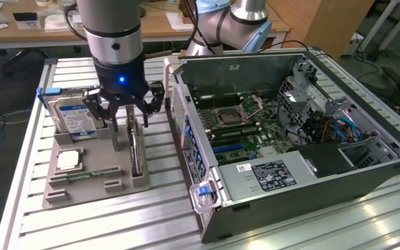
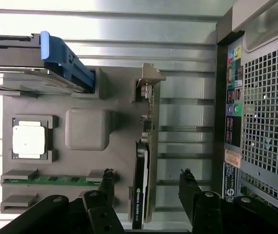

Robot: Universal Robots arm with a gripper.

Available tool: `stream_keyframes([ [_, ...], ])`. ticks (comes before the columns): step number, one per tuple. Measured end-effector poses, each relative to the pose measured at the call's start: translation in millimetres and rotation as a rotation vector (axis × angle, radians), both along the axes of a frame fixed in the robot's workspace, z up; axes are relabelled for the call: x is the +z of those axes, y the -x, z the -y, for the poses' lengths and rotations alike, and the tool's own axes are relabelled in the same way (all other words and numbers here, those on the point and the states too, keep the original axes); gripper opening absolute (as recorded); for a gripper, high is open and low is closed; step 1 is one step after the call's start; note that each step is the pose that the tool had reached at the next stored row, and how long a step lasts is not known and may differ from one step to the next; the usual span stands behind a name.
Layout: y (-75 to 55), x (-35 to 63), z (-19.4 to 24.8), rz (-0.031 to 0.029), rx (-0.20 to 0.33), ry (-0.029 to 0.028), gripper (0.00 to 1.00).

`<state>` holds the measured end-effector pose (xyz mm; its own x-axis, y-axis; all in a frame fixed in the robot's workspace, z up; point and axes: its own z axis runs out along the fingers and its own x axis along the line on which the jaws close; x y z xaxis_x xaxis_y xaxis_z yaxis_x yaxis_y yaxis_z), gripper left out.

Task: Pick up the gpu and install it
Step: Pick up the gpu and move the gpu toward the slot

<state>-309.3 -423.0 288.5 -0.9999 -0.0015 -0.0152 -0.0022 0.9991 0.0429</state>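
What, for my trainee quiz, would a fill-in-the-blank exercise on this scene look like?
1. The hand hangs over the gpu with its fingers ___.
2. The gpu stands on its ___ in the grey tray.
3. The computer case lies on the exterior view's ___ of the tray.
Missing words: open; edge; right.

We see the arm [image 1: 108, 13] upright at the exterior view's left, its wrist [image 1: 119, 62] pointing straight down with a blue light [image 1: 121, 79] lit; the gripper [image 1: 129, 123] holds its fingers [image 1: 146, 108] spread wide, gripping nothing.
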Motion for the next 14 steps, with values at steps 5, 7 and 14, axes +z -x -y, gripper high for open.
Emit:
stream_keyframes([
  [5, 0.0, -9.1, 0.4, -0.0001, 0.0, 0.0, 0.65],
  [7, 0.0, -12.7, 0.5, 0.0, 0.0, 0.0, 0.65],
  [14, 0.0, -25.4, 0.8, -0.0001, 0.0, 0.0, 0.65],
])
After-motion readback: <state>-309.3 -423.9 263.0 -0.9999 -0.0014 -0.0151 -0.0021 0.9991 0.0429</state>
